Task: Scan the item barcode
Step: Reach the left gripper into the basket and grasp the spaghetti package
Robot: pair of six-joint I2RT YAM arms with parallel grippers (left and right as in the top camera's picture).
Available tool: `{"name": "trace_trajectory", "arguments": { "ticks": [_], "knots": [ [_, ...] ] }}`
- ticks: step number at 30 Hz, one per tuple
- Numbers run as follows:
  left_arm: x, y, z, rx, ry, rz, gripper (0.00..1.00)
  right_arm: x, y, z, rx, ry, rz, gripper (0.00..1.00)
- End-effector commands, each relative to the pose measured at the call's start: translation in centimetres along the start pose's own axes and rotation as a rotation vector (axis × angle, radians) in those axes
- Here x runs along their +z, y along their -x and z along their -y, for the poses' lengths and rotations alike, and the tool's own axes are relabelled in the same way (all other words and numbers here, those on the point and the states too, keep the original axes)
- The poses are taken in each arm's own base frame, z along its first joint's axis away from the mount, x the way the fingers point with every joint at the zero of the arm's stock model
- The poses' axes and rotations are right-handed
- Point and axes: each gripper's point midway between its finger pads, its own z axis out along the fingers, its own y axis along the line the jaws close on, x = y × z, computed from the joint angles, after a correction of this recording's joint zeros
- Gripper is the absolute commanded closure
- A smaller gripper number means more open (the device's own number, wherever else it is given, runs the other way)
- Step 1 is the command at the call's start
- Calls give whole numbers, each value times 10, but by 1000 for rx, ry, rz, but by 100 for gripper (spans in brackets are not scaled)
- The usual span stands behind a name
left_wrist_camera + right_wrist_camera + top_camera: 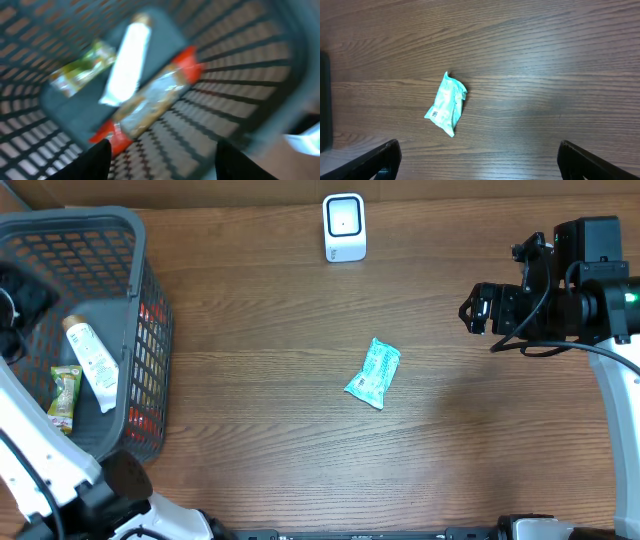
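Observation:
A teal packet (373, 373) lies flat on the wooden table near the middle; in the right wrist view the teal packet (447, 104) shows a small printed label. The white scanner (344, 227) stands at the table's far edge. My right gripper (472, 309) hovers to the right of the packet, open wide (477, 150) with nothing between its fingers. My left gripper (162, 152) is over the grey basket (140, 270), open and empty. Below it, blurred, lie a white tube (125, 60), a green bar (85, 70) and a red-ended packet (150, 100).
The basket fills the table's left end, with the white tube (92, 360) and green bar (63, 395) on its floor. The left arm (40, 460) rises along the left edge. The right arm (590, 290) occupies the right side.

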Motion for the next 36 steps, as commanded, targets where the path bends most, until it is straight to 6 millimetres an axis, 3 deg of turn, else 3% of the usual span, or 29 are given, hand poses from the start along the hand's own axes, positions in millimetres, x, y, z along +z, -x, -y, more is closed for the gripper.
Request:
{"name": "trace_trajectory", "arguments": {
  "ticks": [1, 8, 11, 16, 23, 27, 36],
  "knots": [
    [59, -10, -30, 71, 151, -121, 43, -1, 2, -1, -8, -2, 10, 0],
    [148, -50, -27, 206, 37, -278, 42, -1, 1, -1, -7, -3, 6, 0],
    [181, -70, -37, 224, 38, -318, 39, -1, 1, -1, -7, -3, 6, 0],
    [218, -88, -47, 268, 36, -316, 32, -1, 1, -1, -7, -3, 6, 0],
    [252, -103, -37, 352, -79, -273, 23, -1, 1, -1, -7, -3, 6, 0],
    [263, -114, -27, 384, -162, -266, 23, -1, 1, -1, -7, -3, 6, 0],
    [275, -135, -27, 407, -184, -284, 23, -1, 1, -1, -7, -3, 6, 0]
  ]
}}
